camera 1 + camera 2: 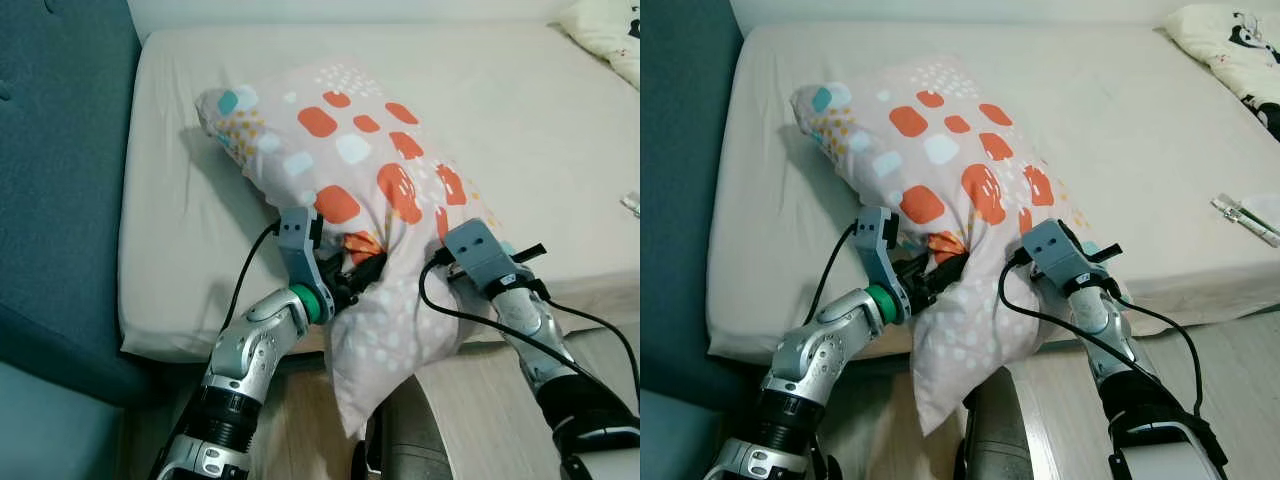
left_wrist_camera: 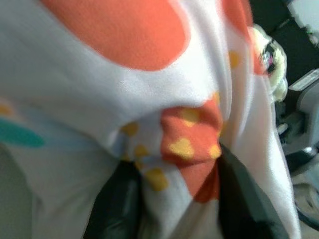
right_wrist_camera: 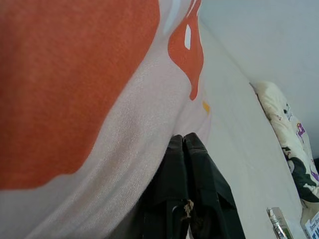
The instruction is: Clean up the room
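Soft, light orange-and-teal spotted fabric pillow [image 1: 350, 190] is pinched at bunched near-edge folds by left tool [image 2: 169, 199]; right tool [image 3: 185, 149] is seen closed against it.

My left gripper [image 1: 352, 275] fingertips are buried in a pillow [image 1: 350, 160] fold, and my right gripper [image 3: 184, 149] tips are pressed under its cloth. The second pillow [image 1: 1230, 45] is cut off at the edge; the small item [image 1: 1245, 218] on the mattress is too small to identify.

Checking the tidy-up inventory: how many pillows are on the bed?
2: the patterned pillow at the near edge, held by the left gripper; a cream pillow at the far right corner.
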`<state>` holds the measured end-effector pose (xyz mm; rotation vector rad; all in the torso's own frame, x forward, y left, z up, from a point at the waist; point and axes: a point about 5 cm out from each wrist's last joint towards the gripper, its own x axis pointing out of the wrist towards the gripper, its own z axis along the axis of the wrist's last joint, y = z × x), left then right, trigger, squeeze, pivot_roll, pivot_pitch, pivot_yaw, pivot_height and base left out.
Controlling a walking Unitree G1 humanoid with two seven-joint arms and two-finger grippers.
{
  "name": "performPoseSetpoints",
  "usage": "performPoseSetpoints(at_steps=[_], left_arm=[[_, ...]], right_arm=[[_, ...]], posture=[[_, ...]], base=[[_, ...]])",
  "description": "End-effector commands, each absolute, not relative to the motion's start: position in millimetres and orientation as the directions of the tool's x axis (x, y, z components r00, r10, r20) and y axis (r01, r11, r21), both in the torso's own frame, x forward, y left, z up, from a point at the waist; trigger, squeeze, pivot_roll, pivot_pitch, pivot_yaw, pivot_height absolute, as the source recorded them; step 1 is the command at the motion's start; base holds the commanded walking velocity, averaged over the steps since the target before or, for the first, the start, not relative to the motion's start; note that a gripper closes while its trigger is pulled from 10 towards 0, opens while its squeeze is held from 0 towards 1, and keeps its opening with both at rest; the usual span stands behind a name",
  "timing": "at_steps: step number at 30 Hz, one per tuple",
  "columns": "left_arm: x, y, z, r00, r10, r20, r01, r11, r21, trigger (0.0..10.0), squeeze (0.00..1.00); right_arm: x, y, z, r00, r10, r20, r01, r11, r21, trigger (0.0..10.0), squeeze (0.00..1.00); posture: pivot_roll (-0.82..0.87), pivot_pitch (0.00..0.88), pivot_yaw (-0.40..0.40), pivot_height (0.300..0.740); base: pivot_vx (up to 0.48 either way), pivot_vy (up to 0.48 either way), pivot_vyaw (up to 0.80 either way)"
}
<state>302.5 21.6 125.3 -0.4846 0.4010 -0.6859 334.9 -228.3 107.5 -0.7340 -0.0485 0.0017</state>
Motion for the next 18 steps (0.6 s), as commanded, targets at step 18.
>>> performPoseSetpoints(at_steps=[18], left_arm=[[307,13,140,0.736,-0.627,-0.255,0.396,0.705,-0.589,0.0,0.0]], right_arm=[[330,-231,97,1.0,0.004,0.012,0.006,0.72,-0.694,10.0,0.0]], posture=[[-0.05,0.027,-0.019,0.555]], base=[[0.0,0.0,0.0]])
